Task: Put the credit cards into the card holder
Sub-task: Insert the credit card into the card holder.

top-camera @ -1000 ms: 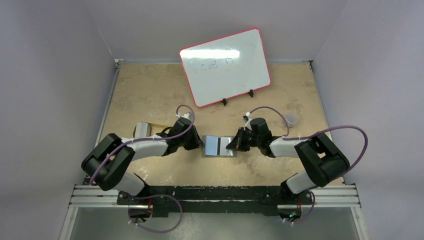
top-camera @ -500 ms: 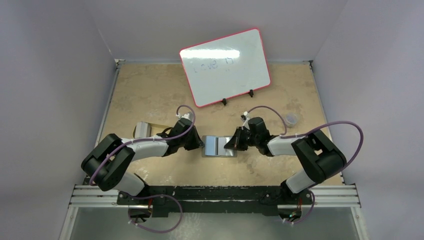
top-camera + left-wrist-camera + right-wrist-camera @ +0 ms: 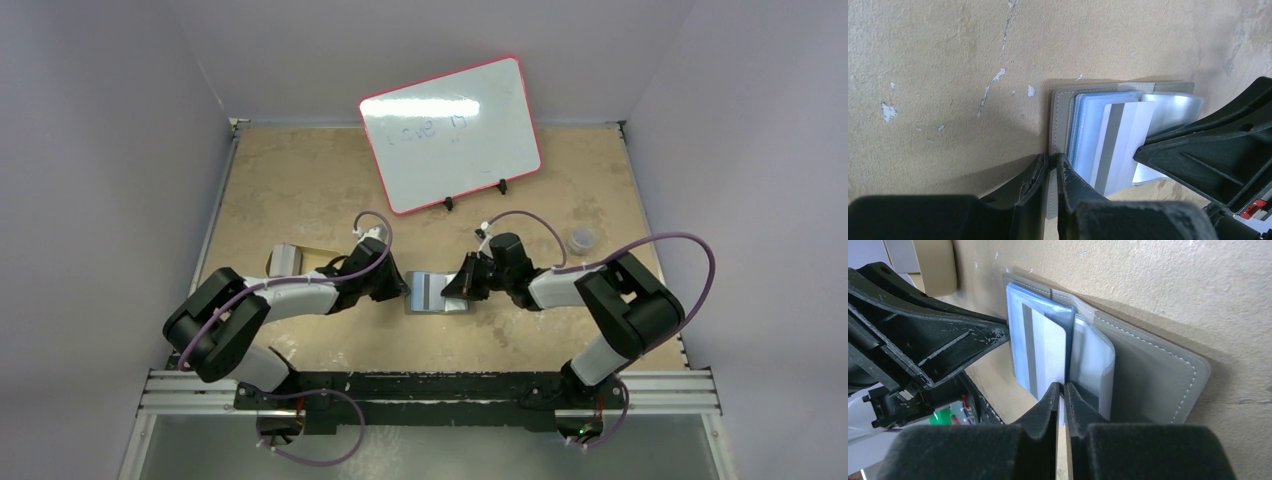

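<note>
The card holder (image 3: 432, 297) is a grey wallet lying open at the table's middle, its blue-grey pockets showing in the left wrist view (image 3: 1083, 125). My left gripper (image 3: 1052, 159) is shut on the wallet's stitched left edge and pins it; it also shows from above (image 3: 400, 286). My right gripper (image 3: 1062, 386) is shut on a white credit card (image 3: 1045, 352) with a grey stripe, whose far end lies among the inner pockets. The card also shows in the left wrist view (image 3: 1123, 140). The right gripper (image 3: 458, 285) is over the wallet's right half (image 3: 1153, 375). Other cards are in view in the gold tin.
A gold tin (image 3: 298, 262) lies left of the left gripper; it also shows in the right wrist view (image 3: 934, 265). A red-framed whiteboard (image 3: 450, 133) stands at the back. A small round cap (image 3: 582, 239) lies at the right.
My right gripper has moved left over the wallet with the card, which now covers more of the wallet. The left gripper has stayed on the wallet's edge.
</note>
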Tool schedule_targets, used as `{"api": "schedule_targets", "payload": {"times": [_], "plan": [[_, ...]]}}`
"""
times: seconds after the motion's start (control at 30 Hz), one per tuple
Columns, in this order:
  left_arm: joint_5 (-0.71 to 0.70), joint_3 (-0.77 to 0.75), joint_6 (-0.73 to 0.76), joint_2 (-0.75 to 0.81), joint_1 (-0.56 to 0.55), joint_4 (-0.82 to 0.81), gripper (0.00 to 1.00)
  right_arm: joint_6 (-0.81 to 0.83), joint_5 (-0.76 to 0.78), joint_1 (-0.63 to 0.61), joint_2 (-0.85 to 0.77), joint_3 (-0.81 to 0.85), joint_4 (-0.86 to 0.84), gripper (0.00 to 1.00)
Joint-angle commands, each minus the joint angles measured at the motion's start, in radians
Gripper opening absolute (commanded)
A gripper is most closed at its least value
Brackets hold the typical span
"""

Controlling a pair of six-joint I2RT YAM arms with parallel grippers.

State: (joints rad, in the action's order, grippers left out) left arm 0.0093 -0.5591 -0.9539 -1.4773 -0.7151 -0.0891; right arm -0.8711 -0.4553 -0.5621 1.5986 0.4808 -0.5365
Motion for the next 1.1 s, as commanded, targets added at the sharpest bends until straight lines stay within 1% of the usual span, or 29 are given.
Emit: {"api": "schedule_targets", "payload": {"times": [0.0,0.1,0.17,0.3,0.37,0.43,0.57,0.9,1.07], "plan": [[-0.020,0.003,-0.018,-0.005,-0.016,0.073,0.11,0.001,0.012,-0.023,0.002,0.041,0.008,0.10],[-0.024,0.000,-0.022,0.000,-0.016,0.074,0.11,0.001,0.024,-0.036,0.010,0.056,0.025,0.13],[-0.028,-0.001,-0.025,0.006,-0.016,0.077,0.11,-0.001,0.033,-0.040,0.011,0.059,0.041,0.17],[-0.045,-0.010,-0.017,0.020,-0.016,0.100,0.11,0.034,0.091,-0.039,-0.042,0.081,0.172,0.24],[-0.053,-0.013,-0.014,0.028,-0.016,0.111,0.11,0.042,0.121,-0.039,-0.080,0.084,0.211,0.27],[-0.059,-0.012,-0.018,0.035,-0.016,0.108,0.11,0.044,0.143,-0.039,-0.097,0.093,0.231,0.29],[-0.055,-0.009,-0.017,0.030,-0.015,0.098,0.11,0.033,0.136,-0.042,-0.096,0.097,0.219,0.34],[-0.045,-0.009,-0.005,0.025,-0.015,0.091,0.11,0.029,0.079,-0.057,0.002,0.135,0.136,0.34],[-0.036,-0.030,0.016,0.000,-0.016,0.103,0.11,0.032,0.076,-0.074,0.029,0.167,0.132,0.30]]}}
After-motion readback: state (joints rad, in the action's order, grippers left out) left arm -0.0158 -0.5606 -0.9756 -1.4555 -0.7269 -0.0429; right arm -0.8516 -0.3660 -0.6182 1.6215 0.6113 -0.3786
